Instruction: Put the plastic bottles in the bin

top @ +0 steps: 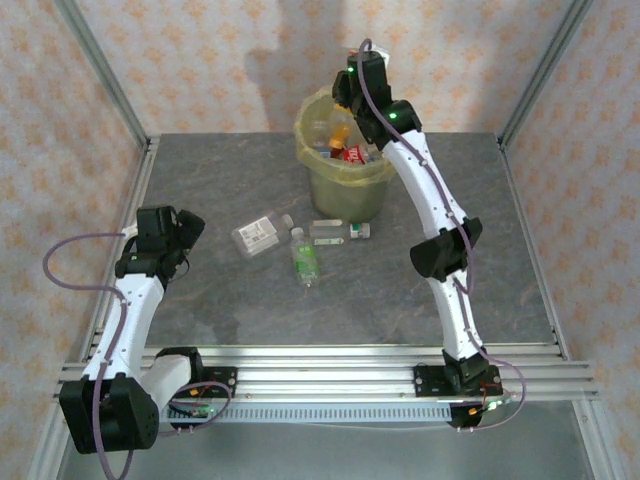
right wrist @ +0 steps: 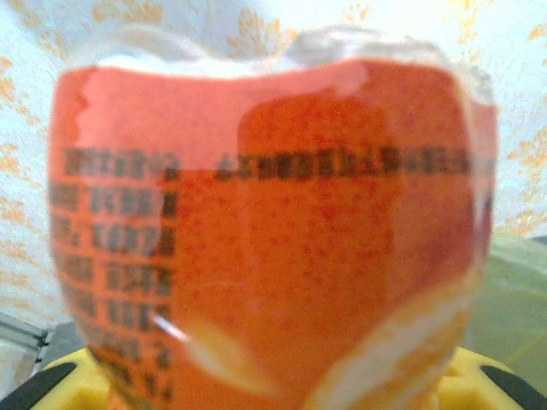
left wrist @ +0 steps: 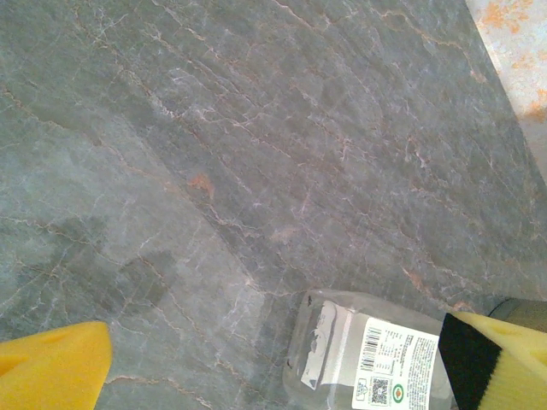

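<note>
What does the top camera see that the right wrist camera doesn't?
The top view adds the whole bin and loose bottles lying on the grey table. The right wrist view adds the black print on an orange-labelled bottle between yellow fingers. Both catch the patterned wall.

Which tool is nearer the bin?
Right. The right tool hangs over the bin, at its rim, gripping an orange-labelled bottle. The left tool sits open over the table, well to the bin's near left, beside a white-labelled bottle.
</note>
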`<state>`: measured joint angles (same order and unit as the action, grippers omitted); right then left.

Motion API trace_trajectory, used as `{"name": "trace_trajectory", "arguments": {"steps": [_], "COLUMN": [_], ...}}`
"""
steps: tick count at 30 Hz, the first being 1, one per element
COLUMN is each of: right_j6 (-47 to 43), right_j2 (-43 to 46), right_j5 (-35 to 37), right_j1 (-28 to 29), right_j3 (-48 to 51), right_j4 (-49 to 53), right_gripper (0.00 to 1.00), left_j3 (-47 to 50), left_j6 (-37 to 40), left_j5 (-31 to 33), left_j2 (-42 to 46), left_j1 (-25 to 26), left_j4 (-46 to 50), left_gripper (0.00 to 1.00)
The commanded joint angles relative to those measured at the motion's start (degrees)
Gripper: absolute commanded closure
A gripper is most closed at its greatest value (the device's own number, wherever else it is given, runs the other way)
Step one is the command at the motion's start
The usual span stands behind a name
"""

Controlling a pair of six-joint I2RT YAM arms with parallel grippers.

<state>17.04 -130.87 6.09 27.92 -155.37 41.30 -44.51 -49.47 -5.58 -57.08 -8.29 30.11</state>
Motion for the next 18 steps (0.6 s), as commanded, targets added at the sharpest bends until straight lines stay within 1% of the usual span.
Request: {"name": "trace_trajectory", "arguments": {"steps": [1, 4, 6, 11, 15, 18], "right_j6": [2.94, 3.53, 3.87, 4.72, 4.58, 4.41], "right_j2": [0.27, 0.26, 0.11, -0.42, -0.62, -0.7], "right_j5": [-1.68, -2.61, -3.16, -3.73, -3.4, -3.47], "right_j1": [0.03, 0.11, 0.12, 0.2, 0.23, 0.2], "right_j3": [0.06, 2.03, 2.96, 3.18, 3.14, 3.07], "right_j4": [2.69, 3.06, 3.31, 5.25, 6.3, 6.64], "right_gripper": [0.64, 0.62, 0.58, 0.4, 0.33, 0.26], "left_j3": [-0.05, -0.05, -0.05, -0.31, -0.66, -0.88], "left_j6": [0.13, 0.04, 0.01, 0.09, 0.1, 0.08], "left_j5": [-0.01, -0.12, -0.13, -0.04, -0.21, -0.22], "left_j2": [-0.48, -0.73, -0.73, -0.75, -0.9, -0.87], "left_j1": [0.02, 0.11, 0.05, 0.21, 0.28, 0.25], "left_j4": [-1.27, -1.5, -1.55, -1.28, -1.28, -1.27], "left_gripper": [0.0, 0.0, 0.0, 0.0, 0.0, 0.0]}}
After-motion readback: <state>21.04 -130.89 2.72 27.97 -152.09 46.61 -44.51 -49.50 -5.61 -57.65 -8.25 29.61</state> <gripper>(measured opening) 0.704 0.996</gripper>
